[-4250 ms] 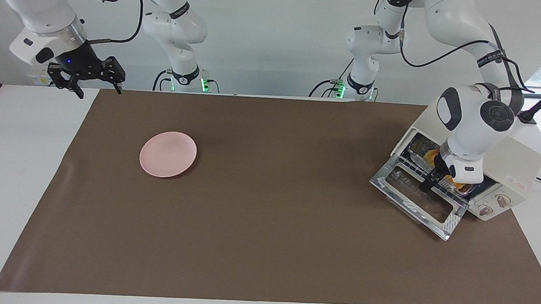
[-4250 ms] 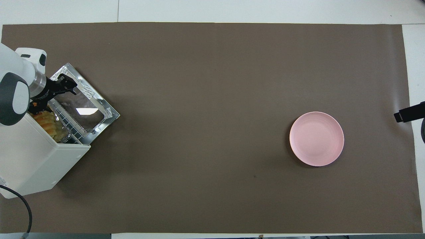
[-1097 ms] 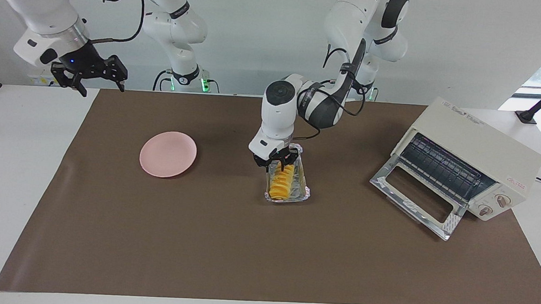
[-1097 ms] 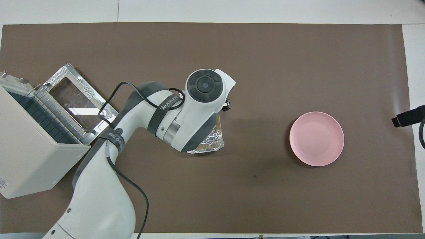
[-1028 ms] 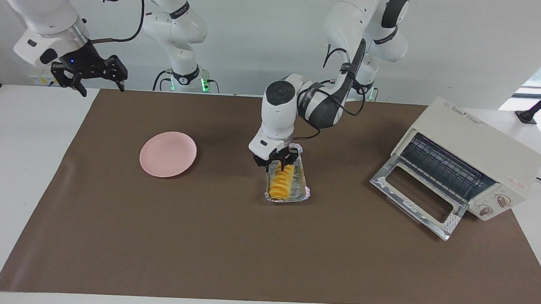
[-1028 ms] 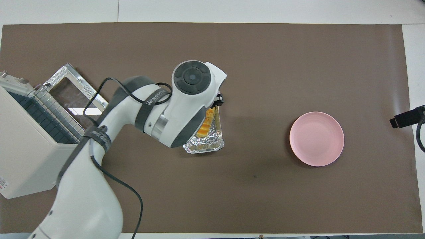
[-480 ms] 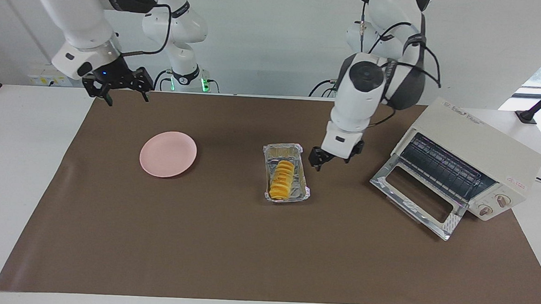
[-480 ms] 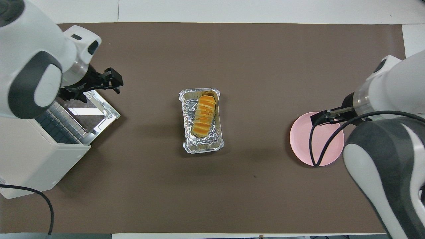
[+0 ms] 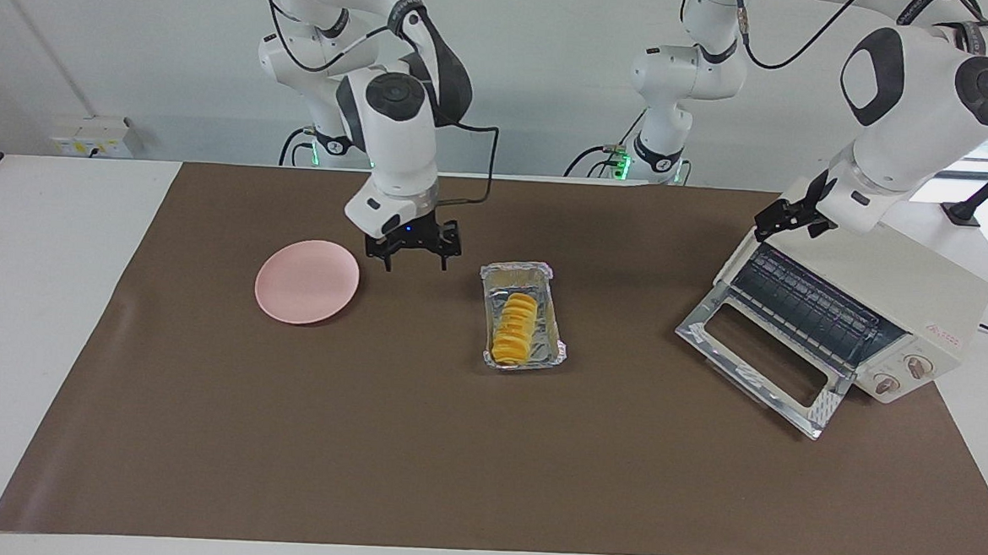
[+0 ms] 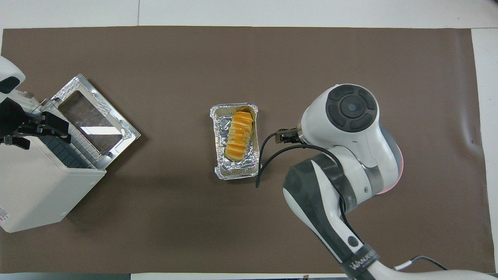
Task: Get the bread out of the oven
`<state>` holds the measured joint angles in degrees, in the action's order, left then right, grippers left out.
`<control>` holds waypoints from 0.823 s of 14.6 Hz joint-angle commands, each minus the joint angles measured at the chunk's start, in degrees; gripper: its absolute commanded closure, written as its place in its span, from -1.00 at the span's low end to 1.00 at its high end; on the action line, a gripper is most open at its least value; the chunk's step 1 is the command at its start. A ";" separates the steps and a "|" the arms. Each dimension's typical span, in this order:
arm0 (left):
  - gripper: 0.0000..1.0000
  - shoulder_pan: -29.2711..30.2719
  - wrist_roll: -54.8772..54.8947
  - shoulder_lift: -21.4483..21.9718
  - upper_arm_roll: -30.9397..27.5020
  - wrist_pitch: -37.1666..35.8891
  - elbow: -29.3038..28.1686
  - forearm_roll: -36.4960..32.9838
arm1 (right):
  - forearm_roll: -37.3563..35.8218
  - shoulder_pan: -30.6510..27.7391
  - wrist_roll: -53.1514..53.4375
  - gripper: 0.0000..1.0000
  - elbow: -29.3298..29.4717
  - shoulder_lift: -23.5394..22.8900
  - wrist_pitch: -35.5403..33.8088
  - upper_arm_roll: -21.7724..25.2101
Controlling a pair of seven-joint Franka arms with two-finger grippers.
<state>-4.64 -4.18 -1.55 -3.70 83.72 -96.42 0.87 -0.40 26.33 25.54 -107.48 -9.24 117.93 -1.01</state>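
Now the right pincer hangs over the bare brown mat between the pink plate and the foil tray, its fingers spread and nothing between them. It is close beside the middle of the tray's long side facing the plate but not over it, and it touches nothing. The bread lies inside that tray in the middle of the tabletop, well apart from the oven, so the loaf is already out; what remains, I judge, is lifting it clear of the foil, perhaps onto the plate.

The risks start at the fingers. The loaf sits close to one long wall of the tray, so a descent that is slightly off could land a finger on the foil rim, crumple it or tip the tray. The tray is light and unheld; a pinch that catches foil along with bread would probably drag both up together. The loaf's ridged segments look soft, and a hard squeeze could dent it or split it at a ridge.

Farther out, the plate lies near the pincer's other flank and could be nudged by a wide sweep. The left pincer waits above the top edge of the oven's mouth, apparently empty; its fingers stand fully open. The oven's door hangs open and flat, in reach of a low return pass by that arm.
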 commanded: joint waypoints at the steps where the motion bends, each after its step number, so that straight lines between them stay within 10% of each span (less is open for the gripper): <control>1: -1.00 1.47 0.40 4.44 2.81 2.31 -7.35 0.18 | 1.98 3.79 5.71 -1.00 9.95 -8.46 -0.77 0.48; 4: -1.00 2.18 0.57 5.86 3.17 2.06 -8.25 0.10 | 0.31 7.25 11.63 -1.00 18.36 -17.91 -0.87 0.57; 12: -1.00 2.26 1.36 3.93 4.67 2.68 -3.96 -1.13 | -1.98 6.46 10.05 -1.00 9.76 -18.01 8.97 0.83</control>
<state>-3.36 -3.76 2.52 -0.01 86.76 -102.00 0.62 -1.46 33.35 36.55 -94.38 -28.41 123.61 0.01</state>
